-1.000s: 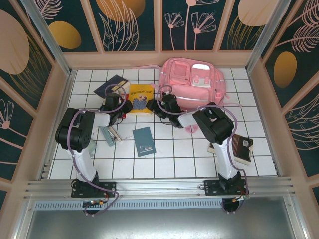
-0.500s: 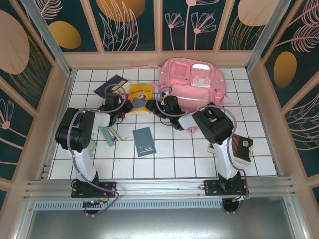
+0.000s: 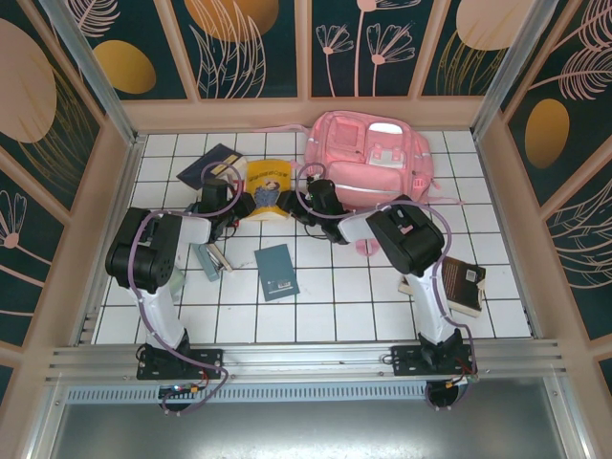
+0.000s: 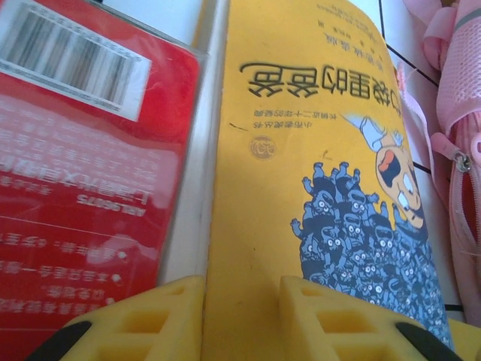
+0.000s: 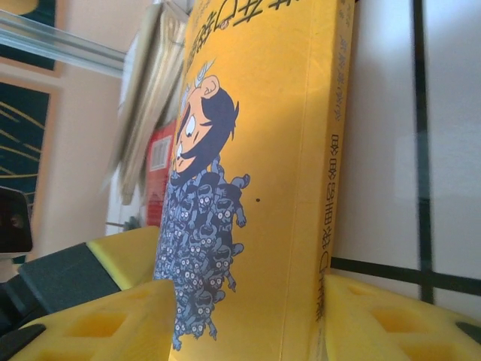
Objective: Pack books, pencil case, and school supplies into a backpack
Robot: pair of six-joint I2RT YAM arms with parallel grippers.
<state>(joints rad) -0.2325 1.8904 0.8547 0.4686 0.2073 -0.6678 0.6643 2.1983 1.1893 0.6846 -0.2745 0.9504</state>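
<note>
Yellow book [image 3: 269, 180] is pinched from both sides, left end effector [image 4: 242, 304] and right end effector [image 5: 248, 316] each closed on it.

both the left arm [image 3: 143, 253] and the right arm [image 3: 411, 239] have chunky black joint housings linked by white tubes, each standing on a black base [image 3: 177, 361] with small bolts. a thin purple cable [image 3: 143, 308] loops along each arm. the left fingers [image 4: 143, 320] and right fingers [image 5: 98, 323] are bright yellow plastic with square recessed pockets and black patches at their outer ends.
</note>
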